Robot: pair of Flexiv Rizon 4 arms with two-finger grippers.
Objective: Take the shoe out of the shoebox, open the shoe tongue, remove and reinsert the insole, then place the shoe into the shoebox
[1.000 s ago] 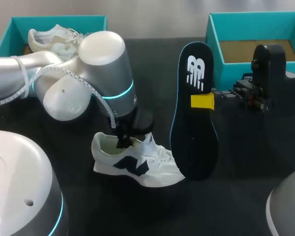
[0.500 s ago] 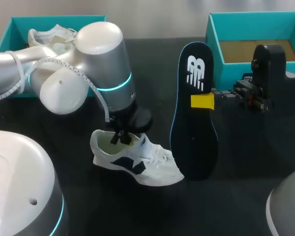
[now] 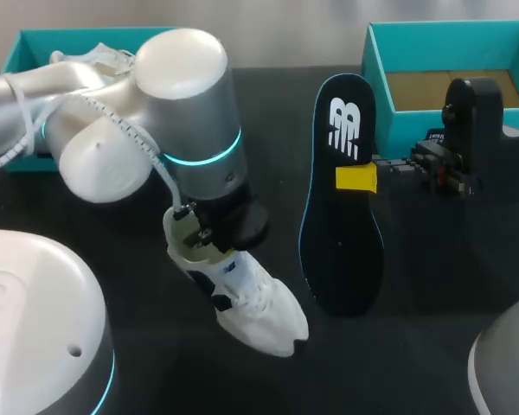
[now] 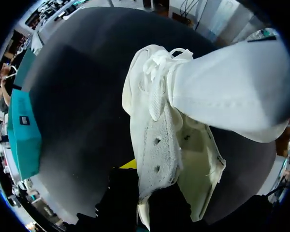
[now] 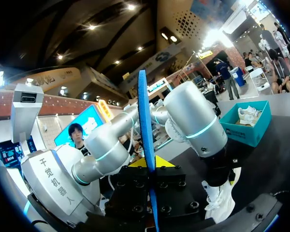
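Note:
A white shoe (image 3: pixel 246 303) with a dark side logo hangs tilted over the black table, heel up and toe pointing to the front right. My left gripper (image 3: pixel 199 235) is shut on the shoe's collar. In the left wrist view the shoe (image 4: pixel 154 106) stretches ahead of the left gripper (image 4: pixel 145 181), its side wall pinched between the fingers and its inside showing. The dark blue insole (image 3: pixel 342 207) stands upright to the right of the shoe, with my right gripper (image 3: pixel 362 178) shut on its edge. In the right wrist view the insole (image 5: pixel 144 121) shows edge-on between the right gripper's (image 5: pixel 150 163) fingers.
A teal shoebox (image 3: pixel 369 69) stands at the back right behind the right gripper, its cardboard floor showing. A second teal box (image 3: pixel 35 36) at the back left holds another white shoe (image 5: pixel 249 112). My left arm's big joint (image 3: pixel 182 112) looms over the table's middle left.
My left gripper closed on the shoe's collar, then lifted and turned the shoe. It lay flat with its toe to the right; now its heel is raised and its toe points front right.

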